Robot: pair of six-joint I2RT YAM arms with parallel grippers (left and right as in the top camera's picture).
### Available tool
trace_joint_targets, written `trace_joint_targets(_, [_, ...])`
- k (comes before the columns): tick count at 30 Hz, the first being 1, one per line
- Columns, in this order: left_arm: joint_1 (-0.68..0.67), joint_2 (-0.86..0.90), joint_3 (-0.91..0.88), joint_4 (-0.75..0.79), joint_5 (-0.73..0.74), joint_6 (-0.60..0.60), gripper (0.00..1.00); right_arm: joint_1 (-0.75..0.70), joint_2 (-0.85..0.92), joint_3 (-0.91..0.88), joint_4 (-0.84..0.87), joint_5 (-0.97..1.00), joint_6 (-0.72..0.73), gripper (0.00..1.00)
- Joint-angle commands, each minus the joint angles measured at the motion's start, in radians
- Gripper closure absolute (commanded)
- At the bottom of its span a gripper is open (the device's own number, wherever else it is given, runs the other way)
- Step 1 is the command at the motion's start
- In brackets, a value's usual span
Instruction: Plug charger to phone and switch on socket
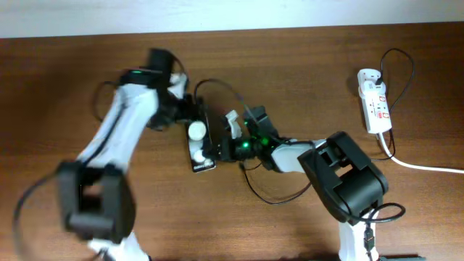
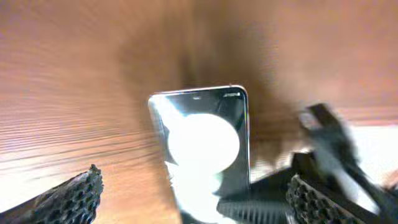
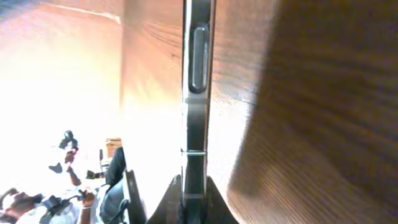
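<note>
- Found phone [image 1: 201, 148] held up off bench [image 1: 304, 43] by right tool, well apart from socket [image 1: 377, 109].
- Found left tool [image 2: 199, 196] released, fingers straddling one end of phone.
- Found right tool [image 3: 194, 208] clenched at phone's thin edge.
- Judged necessary: plug squared to port, phone braced, gentle push.

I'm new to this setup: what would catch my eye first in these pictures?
Both arms meet at the centre over the phone, whose glossy face shows a white circle in the left wrist view. The left gripper stands wide open over it, while the right gripper is shut at the phone's edge. The white power strip lies apart at the far right.
</note>
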Motion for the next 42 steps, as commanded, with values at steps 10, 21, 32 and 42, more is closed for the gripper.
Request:
trace_joint_targets(10, [0.256, -0.411, 0.012, -0.142, -0.050, -0.046, 0.01, -0.247, -0.092, -0.002, 0.253, -0.620, -0.017, 0.96])
trace_joint_targets(21, [0.256, -0.411, 0.012, -0.063, -0.039, -0.107, 0.01, -0.246, -0.094, -0.002, 0.374, -0.632, 0.338, 0.96])
trace_joint_targets(32, [0.177, -0.411, 0.005, 0.013, 0.879, 0.314, 0.03, -0.220, -0.437, -0.002, 0.331, -0.620, 0.360, 0.96])
trace_joint_targets(42, [0.026, -0.411, 0.005, 0.280, 1.154, 0.333, 0.16, -0.217, -0.448, -0.002, 0.862, -0.309, 0.689, 0.96])
